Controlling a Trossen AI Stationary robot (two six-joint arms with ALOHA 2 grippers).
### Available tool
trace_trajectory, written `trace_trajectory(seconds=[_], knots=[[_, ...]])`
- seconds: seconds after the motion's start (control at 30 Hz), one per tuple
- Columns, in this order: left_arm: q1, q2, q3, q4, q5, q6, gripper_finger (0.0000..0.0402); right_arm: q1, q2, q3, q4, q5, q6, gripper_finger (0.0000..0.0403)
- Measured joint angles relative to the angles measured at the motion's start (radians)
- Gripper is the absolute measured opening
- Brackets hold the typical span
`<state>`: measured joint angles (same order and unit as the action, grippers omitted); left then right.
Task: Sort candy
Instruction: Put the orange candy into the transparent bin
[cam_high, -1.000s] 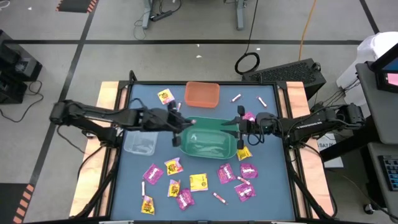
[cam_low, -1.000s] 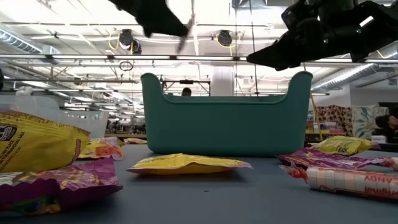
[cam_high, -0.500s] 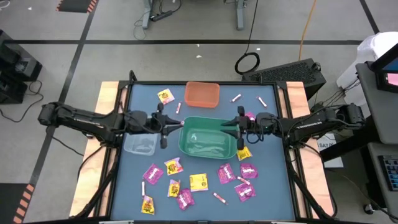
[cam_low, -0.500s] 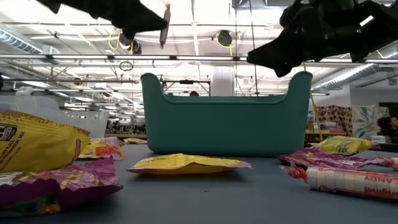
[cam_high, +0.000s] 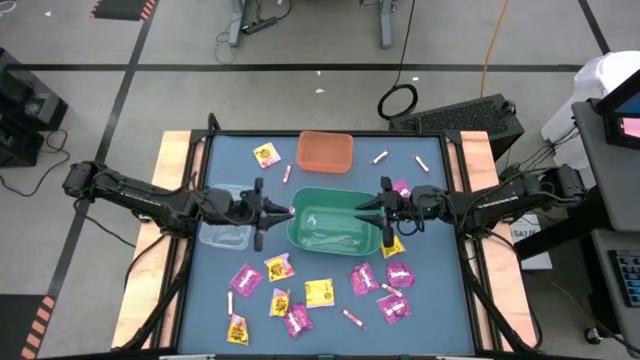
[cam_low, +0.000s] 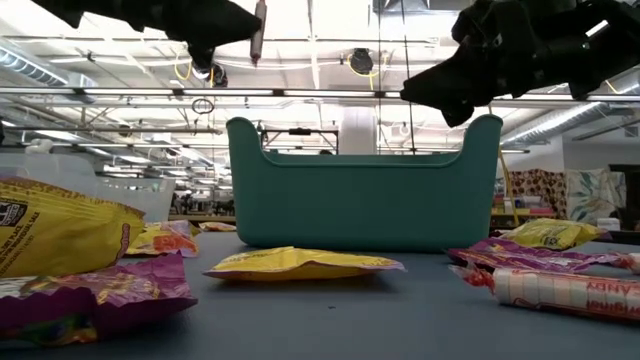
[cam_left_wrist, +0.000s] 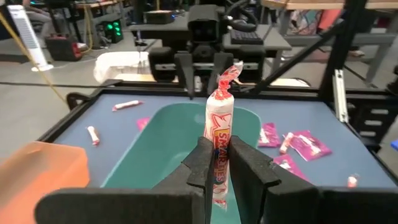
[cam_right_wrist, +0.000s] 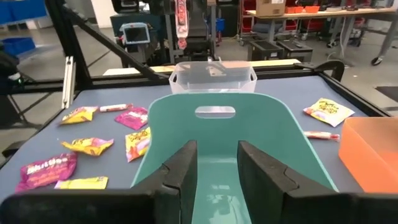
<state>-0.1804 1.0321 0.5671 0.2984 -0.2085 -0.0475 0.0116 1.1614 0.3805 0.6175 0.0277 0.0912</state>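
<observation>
Left wrist view: my left gripper (cam_left_wrist: 214, 163) pinches a pink-white candy stick (cam_left_wrist: 217, 134) upright beside the green bin (cam_high: 333, 227), probably for dropping; right gripper (cam_right_wrist: 214, 163) hovers open, empty.

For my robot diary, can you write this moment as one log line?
left gripper: shut on candy stick, beside green bin | right gripper: open, empty, at bin's end

Left tool (cam_left_wrist: 215, 163) clamped, right tool (cam_right_wrist: 217, 163) parted, both arms level

A green bin (cam_high: 334, 228) sits mid-desk (cam_high: 440, 300), an orange bin (cam_high: 325, 151) at the far edge, a clear bin (cam_high: 224, 234) toward the left edge.
</observation>
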Motion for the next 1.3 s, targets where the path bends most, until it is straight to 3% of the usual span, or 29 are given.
trace_trajectory(seconds=[0.2,0.47,0.87,1.13,1.3], knots=[[-0.045,-0.015,0.0,-0.048,-0.01,0.001,0.0049,0.001,0.0,0.0,-0.023,-0.002,-0.025,0.0105],[-0.045,-0.141,0.0,-0.383,-0.24,-0.211,0.0049,0.003,0.0,0.0,-0.033,-0.004,-0.027,0.0105],[-0.045,-0.205,0.0,-0.707,-0.274,-0.43,0.0049,0.003,0.0,0.0,-0.032,-0.004,-0.088,0.0105],[-0.045,-0.231,0.0,-0.927,-0.284,-0.697,0.0049,0.003,0.0,0.0,-0.039,-0.004,-0.086,0.0105],[-0.045,-0.228,0.0,-1.03,-0.278,-0.75,0.0049,0.003,0.0,0.0,-0.039,-0.004,-0.086,0.0105]])
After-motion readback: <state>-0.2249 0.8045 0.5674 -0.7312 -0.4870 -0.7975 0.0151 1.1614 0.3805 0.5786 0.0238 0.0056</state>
